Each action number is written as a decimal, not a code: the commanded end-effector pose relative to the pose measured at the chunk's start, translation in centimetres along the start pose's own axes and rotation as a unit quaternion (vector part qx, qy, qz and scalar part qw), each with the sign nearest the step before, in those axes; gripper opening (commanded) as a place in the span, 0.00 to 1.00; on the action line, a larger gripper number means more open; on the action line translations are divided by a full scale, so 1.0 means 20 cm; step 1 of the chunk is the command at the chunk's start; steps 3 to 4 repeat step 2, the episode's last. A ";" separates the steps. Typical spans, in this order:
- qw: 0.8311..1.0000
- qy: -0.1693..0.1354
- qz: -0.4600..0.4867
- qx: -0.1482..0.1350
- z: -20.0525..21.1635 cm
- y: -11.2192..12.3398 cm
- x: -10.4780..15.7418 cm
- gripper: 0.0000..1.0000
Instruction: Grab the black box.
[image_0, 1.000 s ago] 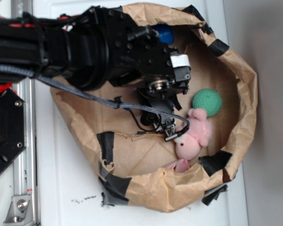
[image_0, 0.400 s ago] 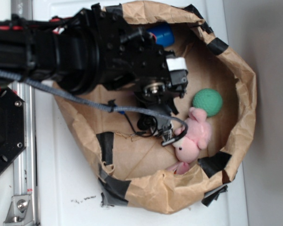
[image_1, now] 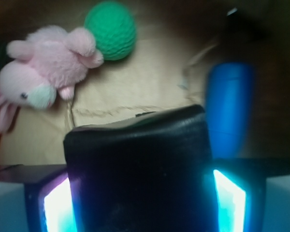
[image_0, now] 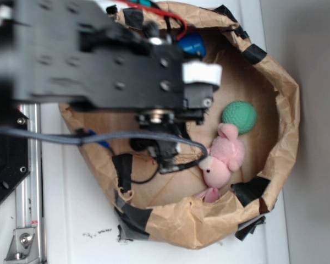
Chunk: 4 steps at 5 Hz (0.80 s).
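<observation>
Brown paper floor (image_1: 150, 92) behind glossy, round-edged black box (image_1: 140, 169), clamped between glowing fingers (image_1: 58, 205).

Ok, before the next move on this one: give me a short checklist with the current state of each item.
1. Black box between the gripper pads: ok, the wrist view shows it filling the gap between the lit pads.
2. Box off the brown paper: cannot tell, its underside is hidden.
3. Pink plush toy apart from the box: ok.
4. Green ball apart from the box: ok, it lies beyond the plush.
5. Blue object clear of the gripper: cannot tell, it looks close by the right pad.
6. Cable clear of the plush: cannot tell, its end lies near the toy's head in the exterior view.
</observation>
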<state>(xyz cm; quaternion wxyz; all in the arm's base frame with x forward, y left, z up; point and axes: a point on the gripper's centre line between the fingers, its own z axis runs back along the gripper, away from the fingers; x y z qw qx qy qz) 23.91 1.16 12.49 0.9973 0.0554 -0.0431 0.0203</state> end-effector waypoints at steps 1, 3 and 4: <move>0.999 -0.036 -0.007 -0.010 0.26 0.03 0.05 0.00; 0.998 -0.042 -0.006 -0.035 0.25 0.02 0.06 0.00; 0.998 -0.042 -0.006 -0.035 0.25 0.02 0.06 0.00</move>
